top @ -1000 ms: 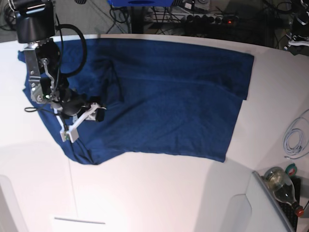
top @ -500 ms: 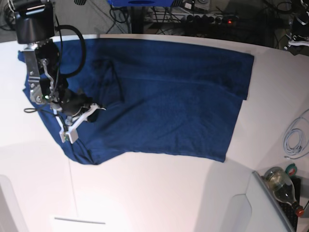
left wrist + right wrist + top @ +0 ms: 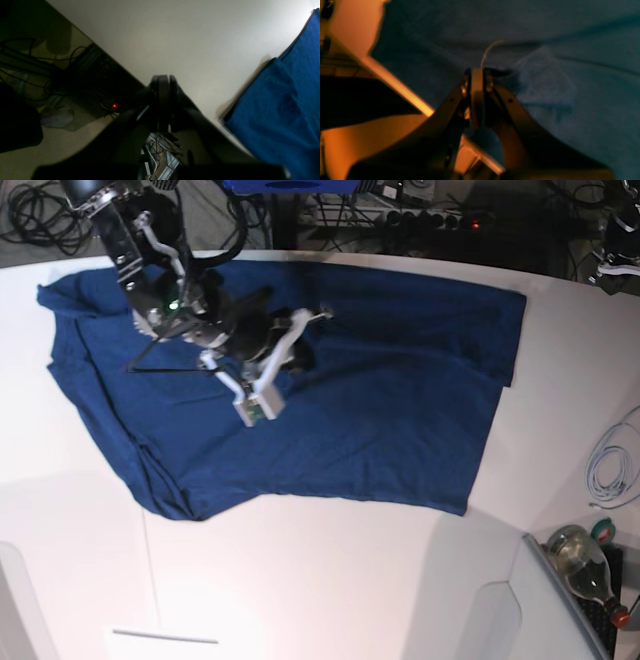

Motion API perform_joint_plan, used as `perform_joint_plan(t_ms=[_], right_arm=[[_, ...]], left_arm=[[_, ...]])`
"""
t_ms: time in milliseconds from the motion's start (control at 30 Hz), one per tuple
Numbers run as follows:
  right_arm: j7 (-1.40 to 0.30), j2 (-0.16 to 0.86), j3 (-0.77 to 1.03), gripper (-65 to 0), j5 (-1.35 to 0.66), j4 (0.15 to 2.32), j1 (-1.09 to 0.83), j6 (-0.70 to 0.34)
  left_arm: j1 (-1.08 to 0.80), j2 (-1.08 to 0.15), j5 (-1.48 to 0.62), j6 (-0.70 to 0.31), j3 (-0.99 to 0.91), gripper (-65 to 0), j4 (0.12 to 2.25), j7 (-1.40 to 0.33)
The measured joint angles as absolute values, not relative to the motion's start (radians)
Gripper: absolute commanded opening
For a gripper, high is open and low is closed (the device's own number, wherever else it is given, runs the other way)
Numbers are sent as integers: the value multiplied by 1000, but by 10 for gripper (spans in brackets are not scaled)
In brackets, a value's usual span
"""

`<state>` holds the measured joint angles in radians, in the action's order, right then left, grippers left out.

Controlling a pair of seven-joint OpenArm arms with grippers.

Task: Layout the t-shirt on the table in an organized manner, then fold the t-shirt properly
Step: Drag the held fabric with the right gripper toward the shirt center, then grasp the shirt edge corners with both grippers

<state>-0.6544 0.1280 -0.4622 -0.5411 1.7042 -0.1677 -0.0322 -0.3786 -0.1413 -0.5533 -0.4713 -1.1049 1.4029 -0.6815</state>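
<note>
The dark navy t-shirt [image 3: 400, 380] lies spread over the back half of the white table [image 3: 330, 580], wrinkled along its left side. My right gripper [image 3: 320, 314] hovers low over the shirt's upper middle. In the right wrist view the right gripper [image 3: 477, 71] is shut, with none of the t-shirt [image 3: 540, 77] at its tips. In the left wrist view my left gripper [image 3: 162, 80] is shut and empty above the table [image 3: 175, 37] edge, with a corner of the t-shirt [image 3: 275, 112] off to its right.
A coiled white cable [image 3: 605, 465] lies at the table's right edge, with a roll of tape [image 3: 603, 530] and a glass bottle [image 3: 585, 565] below it. Cables and a power strip with a red light [image 3: 114, 105] sit on the floor behind the table.
The right gripper closed over the shirt's left part, then swung up and right to the shirt's upper middle. The shirt's left sleeve area is now uncovered.
</note>
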Motion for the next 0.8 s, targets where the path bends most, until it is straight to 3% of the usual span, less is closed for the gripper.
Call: perform_joint_plan(t_ms=[167, 467, 533, 667, 700, 800], right_arm=[[-648, 84, -610, -650, -545, 1665, -74, 19], [-649, 44, -681, -639, -543, 1547, -15, 44], [-648, 47, -680, -567, -542, 1536, -15, 45], [-658, 55, -681, -351, -541, 1565, -20, 45], [-655, 63, -681, -321, -541, 1595, -23, 45], [-641, 145, -675, -330, -551, 1736, -60, 41]], left_arm=[[-377, -142, -554, -471, -1105, -650, 1403, -681], [-402, -173, -552, -470, -1100, -650, 1402, -682], [-401, -178, -553, -471, -1101, -650, 1402, -679], [-399, -172, -553, -471, -1098, -650, 1403, -682], [-399, -172, -553, -471, -1098, -650, 1403, -682], [-398, -175, -554, -471, -1086, -650, 1404, -677]])
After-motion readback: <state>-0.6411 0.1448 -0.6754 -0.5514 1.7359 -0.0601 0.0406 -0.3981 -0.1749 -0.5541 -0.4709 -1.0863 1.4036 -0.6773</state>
